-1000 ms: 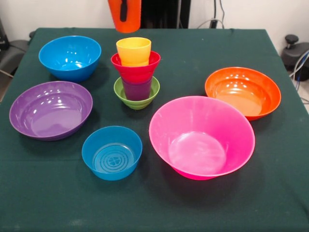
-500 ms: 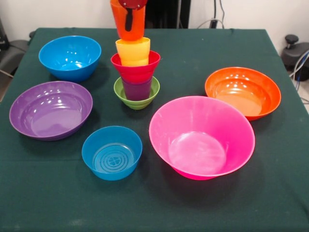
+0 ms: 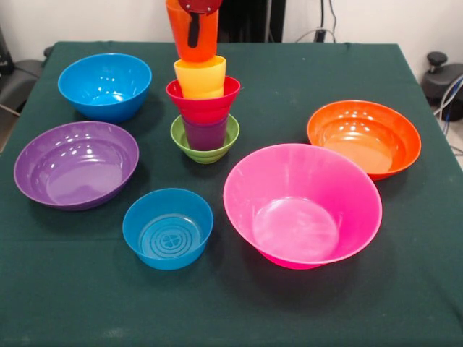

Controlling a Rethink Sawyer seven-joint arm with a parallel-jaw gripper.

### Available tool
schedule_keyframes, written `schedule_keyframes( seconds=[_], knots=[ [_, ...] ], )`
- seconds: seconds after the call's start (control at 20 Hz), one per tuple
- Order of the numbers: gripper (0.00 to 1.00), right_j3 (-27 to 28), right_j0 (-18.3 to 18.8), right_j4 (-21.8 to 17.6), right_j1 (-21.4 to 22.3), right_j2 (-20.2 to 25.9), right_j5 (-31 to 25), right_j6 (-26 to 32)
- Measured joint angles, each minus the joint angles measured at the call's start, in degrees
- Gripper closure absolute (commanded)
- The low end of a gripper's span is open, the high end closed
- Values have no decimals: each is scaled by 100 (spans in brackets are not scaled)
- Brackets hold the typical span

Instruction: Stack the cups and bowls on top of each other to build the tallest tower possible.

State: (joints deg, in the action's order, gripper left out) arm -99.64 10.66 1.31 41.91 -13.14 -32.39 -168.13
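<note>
- Now the gripper (image 3: pixel 194 16) holds the orange cup (image 3: pixel 192 40), with 1 dark finger (image 3: pixel 193 30) lying down the cup's near wall; the other finger I cannot see.
- Its bottom sits in the mouth of the yellow cup (image 3: pixel 200 76), on top of the tower (image 3: pixel 205 108).
- I think the risk is a sideways pull at release: the pile is narrow and tall, so it could tip toward the pink bowl (image 3: pixel 304 206).
- The orange cup also looks slightly off center, so it may jam and not nest.
- In the tower, the green bowl (image 3: pixel 205 143) holds the purple cup (image 3: pixel 205 134), then the red bowl (image 3: pixel 203 100), then the yellow cup.
- The 5 other bowls on the table (image 3: pixel 405 289) hold nothing.
</note>
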Motion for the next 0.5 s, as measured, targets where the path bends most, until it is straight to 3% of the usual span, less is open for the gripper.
schedule_keyframes(
  seconds=[0.5],
  knots=[
    [100,22,-32,-1,-29,-16,-1,0]
  ],
)
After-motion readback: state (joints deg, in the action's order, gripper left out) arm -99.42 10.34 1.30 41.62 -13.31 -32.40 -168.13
